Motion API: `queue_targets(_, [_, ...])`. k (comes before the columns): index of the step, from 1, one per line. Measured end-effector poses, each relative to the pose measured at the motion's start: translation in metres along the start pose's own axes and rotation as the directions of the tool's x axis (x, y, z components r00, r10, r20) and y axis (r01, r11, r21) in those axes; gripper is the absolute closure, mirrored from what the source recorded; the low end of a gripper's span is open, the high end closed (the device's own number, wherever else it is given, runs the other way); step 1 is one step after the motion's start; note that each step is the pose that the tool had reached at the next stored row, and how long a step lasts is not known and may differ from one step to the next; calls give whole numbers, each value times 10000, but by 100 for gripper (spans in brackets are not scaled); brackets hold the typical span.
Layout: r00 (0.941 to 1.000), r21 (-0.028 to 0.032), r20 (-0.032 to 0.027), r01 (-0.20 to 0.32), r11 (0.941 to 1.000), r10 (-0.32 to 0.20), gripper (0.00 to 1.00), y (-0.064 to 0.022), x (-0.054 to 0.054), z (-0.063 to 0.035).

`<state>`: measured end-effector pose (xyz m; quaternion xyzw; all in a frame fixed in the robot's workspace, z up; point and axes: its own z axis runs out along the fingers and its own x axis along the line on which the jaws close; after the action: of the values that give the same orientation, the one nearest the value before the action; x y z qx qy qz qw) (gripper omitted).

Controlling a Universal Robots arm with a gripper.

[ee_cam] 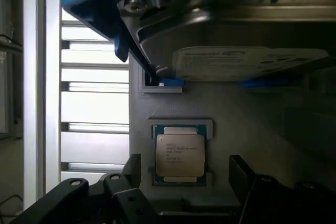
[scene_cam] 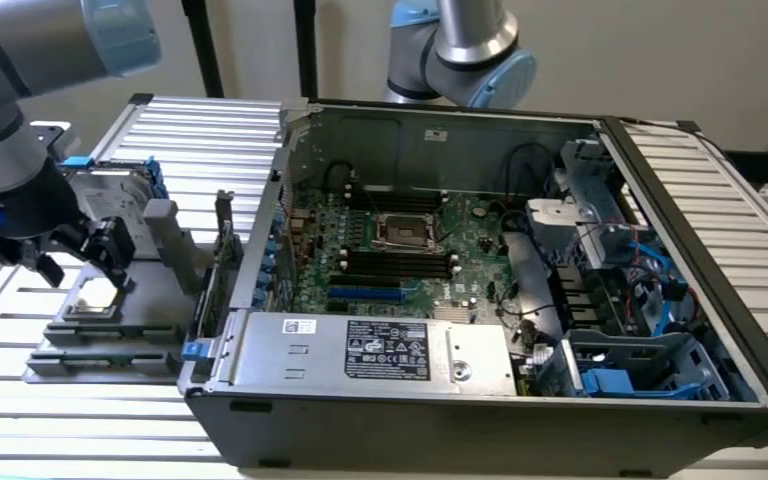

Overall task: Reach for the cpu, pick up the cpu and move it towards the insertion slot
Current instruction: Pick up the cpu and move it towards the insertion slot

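The cpu lay flat, silvery top up, in a shallow square seat on a grey fixture, outside the computer case on the exterior view's left. Right above it hung the gripper, jaws spread wide, one dark finger off each side of the chip and neither touching it, so the chip was not in its grasp. Just beyond the chip on the same fixture stood the hard drive with its blue rails, tilted up on edge. The fixture sat on a pale slatted table, hard against the case's near-left wall. Inside the open case, well apart from the chip towards the exterior view's right, I could see the insertion slot, a shiny frame round a dark centre, with the long black memory slots on both its near and far sides and a silver power supply nearer again. A second arm stood behind the case's far wall.
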<state>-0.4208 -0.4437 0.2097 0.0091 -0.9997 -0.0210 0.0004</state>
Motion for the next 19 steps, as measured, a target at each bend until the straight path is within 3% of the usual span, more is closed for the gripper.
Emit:
queue_targets(8, [10000, -1, -11, -53, 10000, 53, 23, -4, 1, 102])
queue_targets(19, [10000, -2, -33, -64, 10000, 64, 23, -6, 12, 161])
